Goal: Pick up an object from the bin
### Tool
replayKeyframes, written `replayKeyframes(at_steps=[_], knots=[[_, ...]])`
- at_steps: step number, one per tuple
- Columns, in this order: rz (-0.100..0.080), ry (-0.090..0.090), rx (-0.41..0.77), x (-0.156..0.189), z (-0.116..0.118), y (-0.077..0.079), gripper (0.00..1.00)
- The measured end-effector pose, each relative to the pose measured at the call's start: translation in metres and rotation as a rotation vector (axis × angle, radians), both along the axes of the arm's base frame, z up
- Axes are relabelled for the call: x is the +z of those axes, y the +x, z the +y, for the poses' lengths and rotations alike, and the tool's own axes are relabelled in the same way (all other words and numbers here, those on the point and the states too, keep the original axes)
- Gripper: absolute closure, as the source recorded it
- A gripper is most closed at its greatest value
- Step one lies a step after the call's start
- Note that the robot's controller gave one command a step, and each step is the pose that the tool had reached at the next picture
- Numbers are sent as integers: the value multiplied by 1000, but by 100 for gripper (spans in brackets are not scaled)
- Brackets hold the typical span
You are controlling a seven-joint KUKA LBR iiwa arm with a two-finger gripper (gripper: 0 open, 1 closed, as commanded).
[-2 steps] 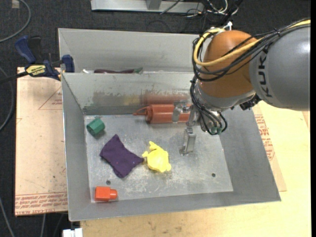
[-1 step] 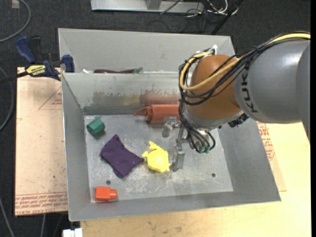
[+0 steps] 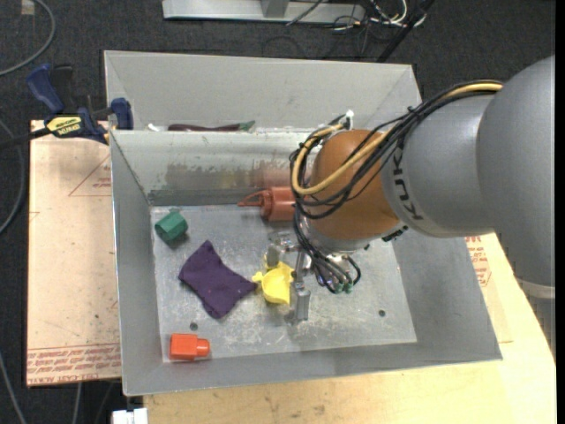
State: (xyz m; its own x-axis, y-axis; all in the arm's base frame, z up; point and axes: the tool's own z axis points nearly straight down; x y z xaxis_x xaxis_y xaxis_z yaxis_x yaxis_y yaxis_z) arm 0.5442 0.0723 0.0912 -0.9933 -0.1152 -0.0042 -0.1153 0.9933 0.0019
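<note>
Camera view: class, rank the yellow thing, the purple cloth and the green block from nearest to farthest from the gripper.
1. Yellow thing, right at the gripper, mid-bin.
2. Purple cloth, just toward the view's left.
3. Green block, far left, near the back wall.

A dark floor [image 3: 79, 25] spreads all round; along the top edge a flat grey metal foot [image 3: 247, 7] lies beside tangled black cables [image 3: 388, 11]

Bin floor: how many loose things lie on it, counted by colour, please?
Green block: 1
Purple cloth: 1
Yellow thing: 1
Orange block: 1
Red thing: 1
Total: 5
</note>
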Motion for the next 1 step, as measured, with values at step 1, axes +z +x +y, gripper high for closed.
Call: replayKeyframes(at_steps=[1], knots=[[-5, 0, 56, -17, -4, 5, 100]])
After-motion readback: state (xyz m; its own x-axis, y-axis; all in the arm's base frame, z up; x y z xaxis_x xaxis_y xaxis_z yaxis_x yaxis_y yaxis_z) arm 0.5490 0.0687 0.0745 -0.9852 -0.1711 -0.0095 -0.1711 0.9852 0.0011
